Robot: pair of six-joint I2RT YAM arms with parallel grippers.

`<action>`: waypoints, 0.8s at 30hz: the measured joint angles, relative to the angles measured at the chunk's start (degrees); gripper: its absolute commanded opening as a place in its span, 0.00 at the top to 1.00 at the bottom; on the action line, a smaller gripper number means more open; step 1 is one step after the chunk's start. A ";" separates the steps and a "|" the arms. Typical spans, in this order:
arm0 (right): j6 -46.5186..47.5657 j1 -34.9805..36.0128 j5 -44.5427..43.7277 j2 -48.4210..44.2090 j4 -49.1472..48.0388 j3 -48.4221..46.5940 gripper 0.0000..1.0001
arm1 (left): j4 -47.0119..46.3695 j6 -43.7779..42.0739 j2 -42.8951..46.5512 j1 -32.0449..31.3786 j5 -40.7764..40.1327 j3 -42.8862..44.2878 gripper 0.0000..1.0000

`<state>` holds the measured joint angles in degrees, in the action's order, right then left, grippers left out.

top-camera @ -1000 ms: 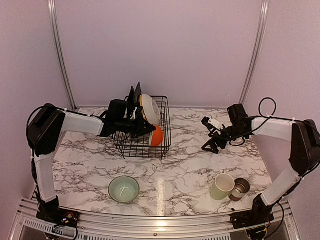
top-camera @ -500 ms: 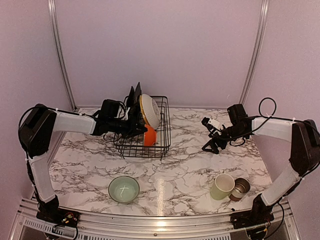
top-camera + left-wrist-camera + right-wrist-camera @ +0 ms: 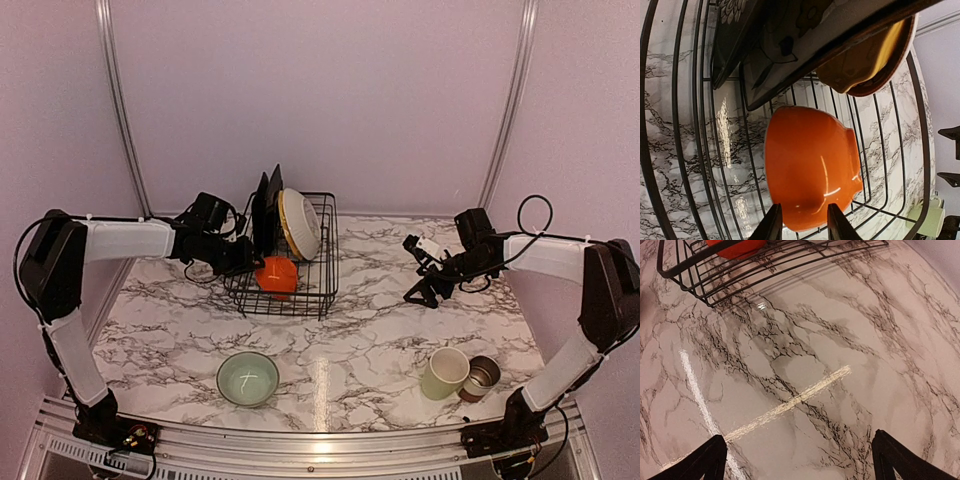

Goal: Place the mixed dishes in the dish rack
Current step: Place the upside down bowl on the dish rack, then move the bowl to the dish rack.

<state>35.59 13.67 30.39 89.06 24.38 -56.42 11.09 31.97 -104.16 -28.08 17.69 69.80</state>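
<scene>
1. The orange bowl (image 3: 276, 275) (image 3: 810, 165) lies tipped on the floor wires of the dish rack (image 3: 328, 262) (image 3: 647, 125), directly ahead of the left jaws (image 3: 243, 263) (image 3: 805, 216). A second ago it hung further right in the rack; it has since come over to the rack's left part.
2. The left jaws, clenched on the bowl a second ago, now stand parted. Their tips straddle its near edge in the wrist view; whether they touch it I cannot tell. The left arm (image 3: 120, 240) has drawn back leftward.
3. Beyond the bowl from those jaws, the black square plates (image 3: 267, 200) (image 3: 765, 45) stand upright. The yellow round plate (image 3: 300, 222) (image 3: 875, 60) leans past them. Both are unmoved.
4. The right jaws (image 3: 410, 268) (image 3: 796, 435) hang released and wide over bare worktop (image 3: 380, 320), well to the right of the rack, as before.
5. Back toward the arm bases sit a pale green bowl (image 3: 248, 378) on the left jaws' side, and a pale green mug (image 3: 444, 373) just beside a grey-brown cup (image 3: 481, 376) on the right jaws' side. None has shifted.
</scene>
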 measured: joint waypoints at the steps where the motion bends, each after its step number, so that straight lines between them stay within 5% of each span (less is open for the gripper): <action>1: 0.00 0.04 0.02 0.00 0.02 0.00 0.02 | 1.27 -0.61 0.24 0.00 -1.11 0.24 0.65; 15: 0.22 0.42 0.11 0.04 0.11 0.00 0.02 | 9.66 -11.45 2.38 -2.23 -6.71 10.03 0.63; 24: 0.26 0.59 0.04 0.09 0.11 0.00 0.02 | 17.57 -19.15 -5.38 -8.31 -6.36 20.61 0.74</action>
<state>35.86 14.26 30.44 89.14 24.49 -56.42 28.67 12.82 -109.54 -36.38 11.33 90.41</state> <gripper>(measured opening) 0.985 0.312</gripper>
